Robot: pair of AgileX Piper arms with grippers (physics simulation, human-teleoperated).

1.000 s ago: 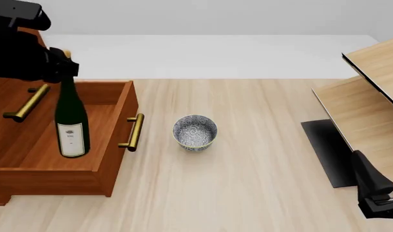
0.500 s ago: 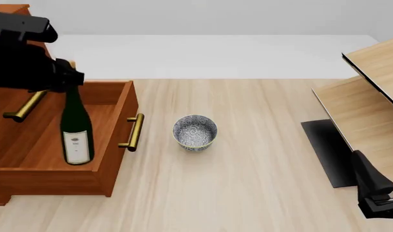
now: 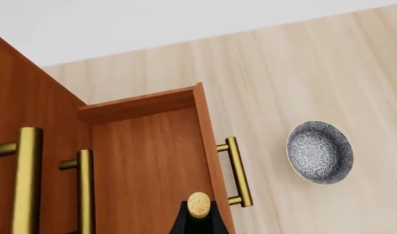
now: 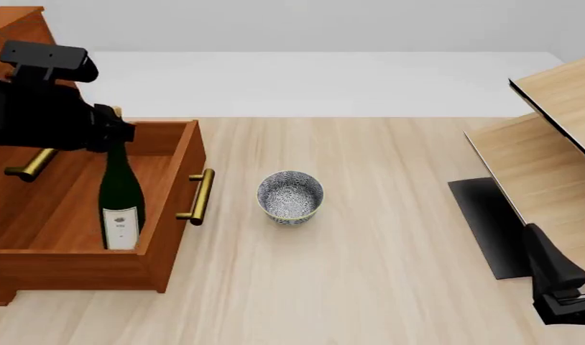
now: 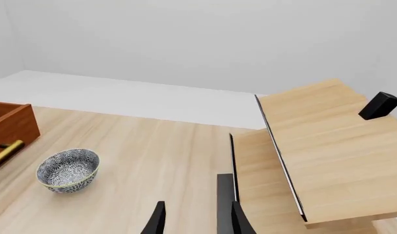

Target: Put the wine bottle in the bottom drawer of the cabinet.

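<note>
My left gripper (image 4: 108, 123) has its jaws clamped on the neck of the wine bottle (image 4: 121, 203), which hangs upright, base low inside the open bottom drawer (image 4: 82, 267), directly beneath me.

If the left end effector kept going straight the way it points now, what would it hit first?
The left end effector points down into the open bottom drawer, over the wine bottle at its neck. The bottle is directly in line; past it, probably the drawer floor. Depth is unclear.
</note>
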